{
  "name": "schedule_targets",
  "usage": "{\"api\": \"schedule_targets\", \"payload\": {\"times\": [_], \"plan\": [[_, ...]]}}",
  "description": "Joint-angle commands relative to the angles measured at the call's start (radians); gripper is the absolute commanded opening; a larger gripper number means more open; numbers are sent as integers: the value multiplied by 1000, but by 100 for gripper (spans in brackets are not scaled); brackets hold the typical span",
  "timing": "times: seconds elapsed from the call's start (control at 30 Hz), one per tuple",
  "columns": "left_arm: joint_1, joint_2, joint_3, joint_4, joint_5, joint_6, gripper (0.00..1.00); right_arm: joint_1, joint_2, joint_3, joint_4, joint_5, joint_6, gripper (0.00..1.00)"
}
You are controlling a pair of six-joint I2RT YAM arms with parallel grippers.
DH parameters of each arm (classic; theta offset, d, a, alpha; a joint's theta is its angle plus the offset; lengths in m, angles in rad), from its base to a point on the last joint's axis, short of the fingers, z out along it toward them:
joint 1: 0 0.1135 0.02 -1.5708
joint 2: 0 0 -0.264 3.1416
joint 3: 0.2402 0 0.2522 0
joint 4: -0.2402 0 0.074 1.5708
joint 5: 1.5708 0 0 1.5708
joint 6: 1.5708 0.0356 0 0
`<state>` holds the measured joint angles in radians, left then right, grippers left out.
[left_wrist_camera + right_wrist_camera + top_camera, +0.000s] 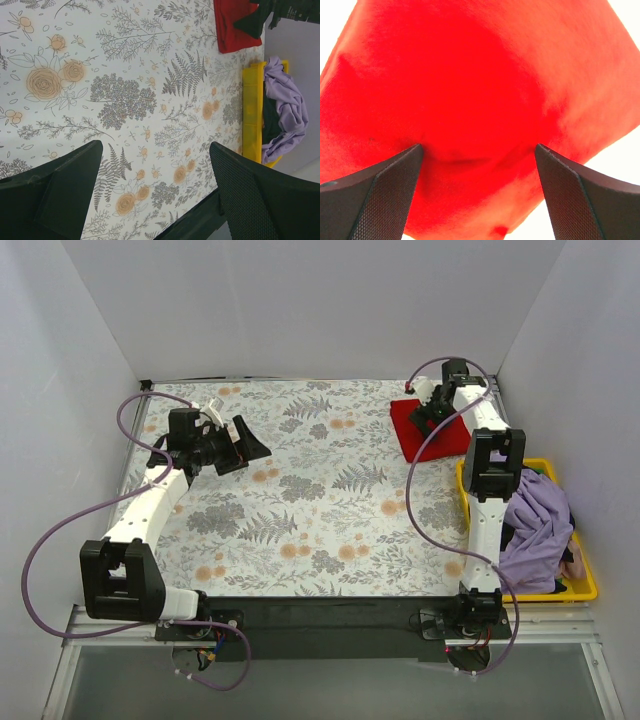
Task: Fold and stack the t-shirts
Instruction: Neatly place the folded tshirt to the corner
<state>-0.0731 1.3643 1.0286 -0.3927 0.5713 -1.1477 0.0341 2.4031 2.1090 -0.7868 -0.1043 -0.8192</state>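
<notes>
White walls stand around a table (300,510) covered in leaves and orange flowers. From above, the right gripper (428,410) is spread wide just over the red t-shirt (408,435). It lies flat in a neat square, so it looks folded. Back beside that arm's base, the lilac t-shirt (540,530) hangs bunched over the yellow bin (588,590). I think it is not folded yet, and nothing is stacked. The left gripper (243,448) is wide too and holds nothing, well apart from both shirts. Its own camera shows flowers under its fingers (55,195), with the red t-shirt and yellow bin far ahead. The right camera shows only red cloth right below the wide fingers (375,195); I cannot tell if they touch it.
</notes>
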Motion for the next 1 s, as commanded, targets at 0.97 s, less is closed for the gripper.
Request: {"api": "schedule_targets", "payload": {"times": [0.97], "plan": [[10, -30, 60, -40, -21, 2, 88, -280, 48, -20, -86, 57, 460, 95]]}}
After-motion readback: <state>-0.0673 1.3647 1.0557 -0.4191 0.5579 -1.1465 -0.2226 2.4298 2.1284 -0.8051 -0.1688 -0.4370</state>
